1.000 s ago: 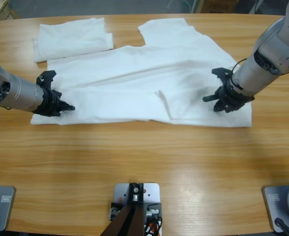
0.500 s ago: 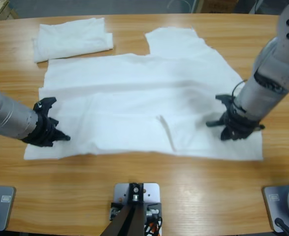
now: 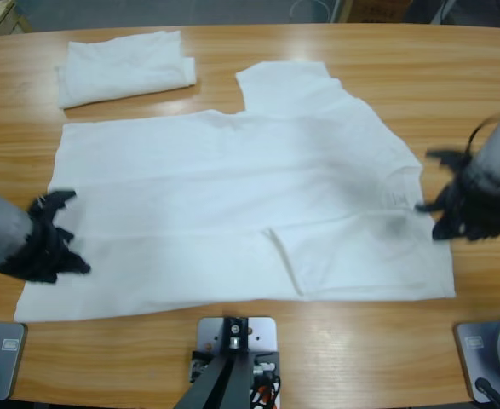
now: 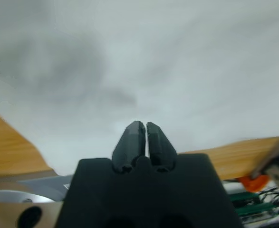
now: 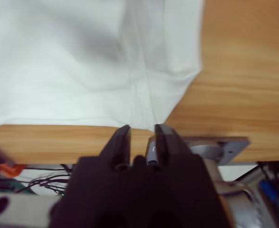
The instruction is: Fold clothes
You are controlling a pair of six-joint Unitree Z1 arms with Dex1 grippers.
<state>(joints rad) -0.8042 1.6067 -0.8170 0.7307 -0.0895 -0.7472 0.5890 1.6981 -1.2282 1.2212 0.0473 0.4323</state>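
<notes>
A large white T-shirt (image 3: 232, 204) lies spread flat across the middle of the wooden table (image 3: 258, 358), its near hem running along the table's front part and one short sleeve (image 3: 284, 81) pointing towards the far edge. A second white garment (image 3: 122, 66), already folded, sits near the far left corner, just apart from the shirt. There is a small darkish patch on the cloth near the collar end (too faint to read as lettering).

The left gripper (image 3: 49, 247) is lifting off the shirt's left edge, jaws pressed together. The right gripper (image 3: 450, 209) is at the shirt's right edge, its jaws slightly parted over bare wood, holding nothing.
</notes>
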